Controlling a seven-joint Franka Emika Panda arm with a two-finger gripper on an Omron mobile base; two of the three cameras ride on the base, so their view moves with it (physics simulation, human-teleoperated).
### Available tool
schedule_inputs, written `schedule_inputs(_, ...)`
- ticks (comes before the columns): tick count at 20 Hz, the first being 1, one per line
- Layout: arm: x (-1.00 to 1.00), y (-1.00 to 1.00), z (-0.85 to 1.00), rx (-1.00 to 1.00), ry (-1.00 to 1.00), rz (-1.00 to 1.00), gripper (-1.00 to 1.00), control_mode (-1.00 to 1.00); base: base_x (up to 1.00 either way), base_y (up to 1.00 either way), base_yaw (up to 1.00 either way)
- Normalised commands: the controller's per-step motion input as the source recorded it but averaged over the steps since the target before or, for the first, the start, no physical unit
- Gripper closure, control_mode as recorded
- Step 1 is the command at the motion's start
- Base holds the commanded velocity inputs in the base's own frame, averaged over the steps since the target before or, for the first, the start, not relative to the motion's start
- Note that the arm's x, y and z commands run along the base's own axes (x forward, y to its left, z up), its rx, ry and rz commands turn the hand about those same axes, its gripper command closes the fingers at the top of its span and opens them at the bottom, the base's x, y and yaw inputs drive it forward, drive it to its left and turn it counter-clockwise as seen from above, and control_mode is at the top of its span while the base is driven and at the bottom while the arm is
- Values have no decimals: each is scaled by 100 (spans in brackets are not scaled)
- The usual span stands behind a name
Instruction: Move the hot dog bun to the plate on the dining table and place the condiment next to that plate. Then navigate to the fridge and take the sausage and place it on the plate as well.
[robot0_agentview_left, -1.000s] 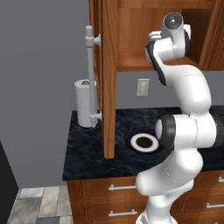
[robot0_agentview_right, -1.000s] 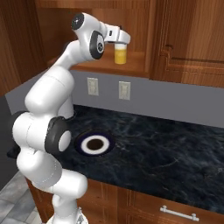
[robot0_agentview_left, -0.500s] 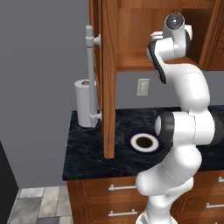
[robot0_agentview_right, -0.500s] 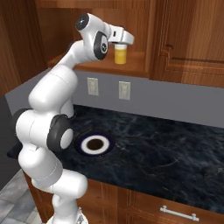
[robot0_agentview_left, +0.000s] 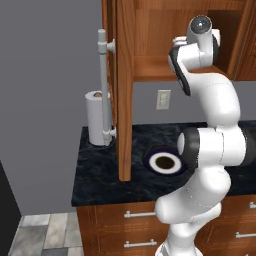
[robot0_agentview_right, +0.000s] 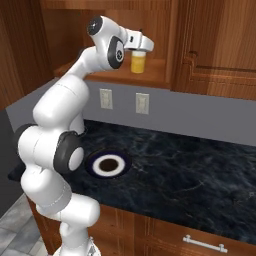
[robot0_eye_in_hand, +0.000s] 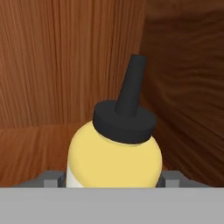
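The condiment, a yellow squeeze bottle (robot0_agentview_right: 138, 62) with a black cap and nozzle, stands upright on the shelf of the open upper cabinet (robot0_agentview_right: 155, 76). My gripper (robot0_agentview_right: 138, 50) reaches into the cabinet and sits over the bottle's top. In the hand view the bottle (robot0_eye_in_hand: 113, 153) is right in front of me, and the gripper (robot0_eye_in_hand: 113, 177) stands open with one grey finger (robot0_eye_in_hand: 52, 177) on each side of the bottle's body. The hot dog bun, the plate on the dining table and the sausage are out of view.
The open cabinet door (robot0_agentview_left: 125, 90) juts out over the dark stone counter (robot0_agentview_right: 190, 170), left of the arm. A dark round dish with a white ring (robot0_agentview_right: 109, 165) lies on the counter. A paper towel roll (robot0_agentview_left: 95, 117) stands at the counter's left end.
The hand has shifted slightly right and lowered a little over the bottle. The bottle has stayed in place on the shelf.
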Motion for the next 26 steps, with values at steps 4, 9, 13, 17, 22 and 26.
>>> schedule_inputs(4,-57,40,3,0,-8,1,100,-100,0,0,0)
schedule_inputs(9,-97,57,16,0,-10,4,100,-100,0,0,0)
schedule_inputs(13,-100,34,51,0,-2,2,100,-100,0,0,0)
schedule_inputs(17,-100,6,43,0,0,3,100,-100,0,0,0)
schedule_inputs(22,-100,0,14,0,0,5,100,-100,0,0,0)
schedule_inputs(26,-100,0,-9,0,2,4,100,-100,0,0,0)
